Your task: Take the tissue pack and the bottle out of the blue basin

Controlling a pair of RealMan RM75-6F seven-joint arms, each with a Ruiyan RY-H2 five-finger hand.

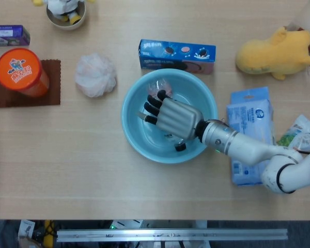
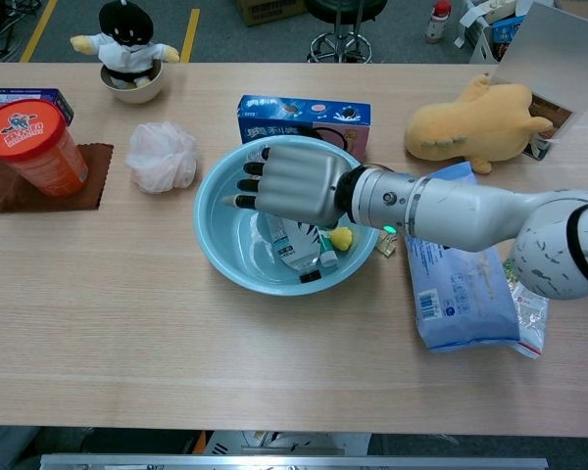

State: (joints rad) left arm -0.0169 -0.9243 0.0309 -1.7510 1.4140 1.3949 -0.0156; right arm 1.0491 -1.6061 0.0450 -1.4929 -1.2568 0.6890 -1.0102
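Note:
The blue basin (image 1: 129, 124) (image 2: 211, 230) stands mid-table. Inside it lies a clear bottle (image 1: 160, 85) (image 2: 299, 245) with a dark cap toward the near rim, next to a small yellow object (image 2: 342, 238). My right hand (image 1: 170, 116) (image 2: 294, 184) is low in the basin, palm down over the bottle, fingers spread and pointing left. It covers most of the bottle and I see no grip on it. The blue tissue pack (image 1: 250, 132) (image 2: 461, 284) lies flat on the table to the right of the basin, under my forearm. My left hand shows in neither view.
Just behind the basin lies a blue cookie box (image 1: 177, 54). A yellow plush (image 1: 276, 54) sits far right, a white mesh puff (image 1: 95, 75) and an orange canister (image 1: 21, 72) on a brown mat to the left. A crinkled packet (image 1: 302, 134) lies beside the tissue pack.

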